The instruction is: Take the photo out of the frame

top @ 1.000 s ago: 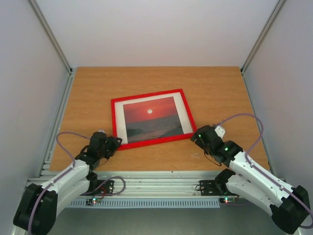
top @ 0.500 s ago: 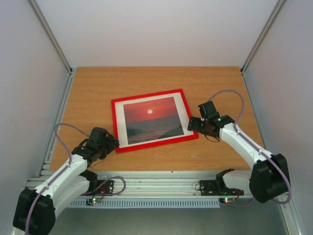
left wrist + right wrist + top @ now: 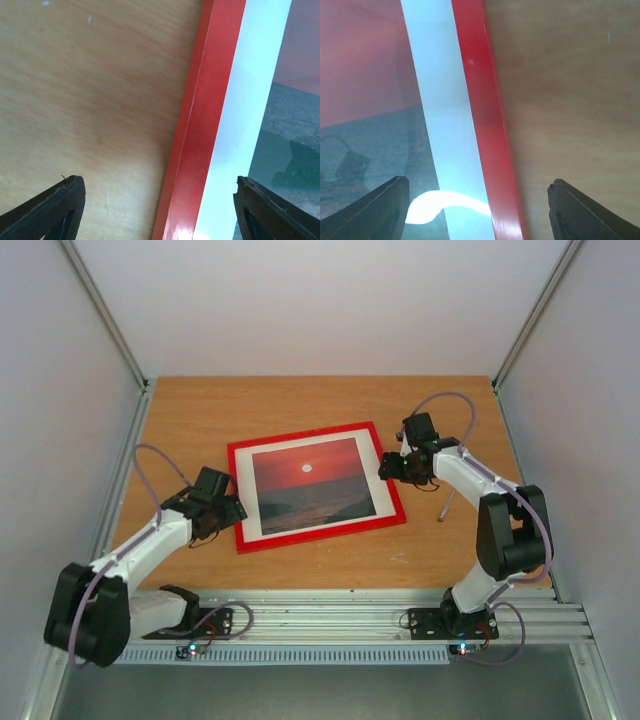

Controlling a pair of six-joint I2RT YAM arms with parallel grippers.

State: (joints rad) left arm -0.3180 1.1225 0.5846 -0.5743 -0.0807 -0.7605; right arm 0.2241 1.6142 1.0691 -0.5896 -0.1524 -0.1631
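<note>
Left arm [image 3: 150, 542]: stretched from the near left corner over the table [image 3: 190, 410] [image 3: 75, 75] [image 3: 570, 75] toward the left side of the frame [image 3: 318, 532] [image 3: 200, 125] [image 3: 480, 100]
Left gripper [image 3: 233, 512] [image 3: 157, 182]: spread wide and holding nothing; in its wrist view one finger [image 3: 50, 210] hangs over bare wood and the other [image 3: 270, 210] over the edge of mat and photo, so the jaws straddle the left red rail; whether either finger touches anything I cannot tell
Frame: red, lying flat and face up about mid-table, turned a little so its right end sits farther back than its left
Mat [image 3: 243, 502] [image 3: 245, 100] [image 3: 440, 100]: white band just inside the red rail on all four sides
Photo [image 3: 310, 480] [image 3: 295, 145] [image 3: 365, 75]: inside the frame, bordered by the mat; red-orange sky, small white sun, dark sea and hills along the bottom; glare and a dim reflection lie over it in the right wrist view
Right gripper [image 3: 392, 468] [image 3: 479, 181]: spread wide and holding nothing; at the right rail, nearer its far corner; one finger [image 3: 370, 210] over the photo, the other [image 3: 590, 210] over bare wood, rail and mat between them; contact cannot be told
Right arm [image 3: 468, 472]: folded back from its base at the near right, wrist turned toward the frame
Stick [image 3: 443, 508]: thin pale thing on the wood, right of the frame's near right corner and apart from it; too small to tell more
</note>
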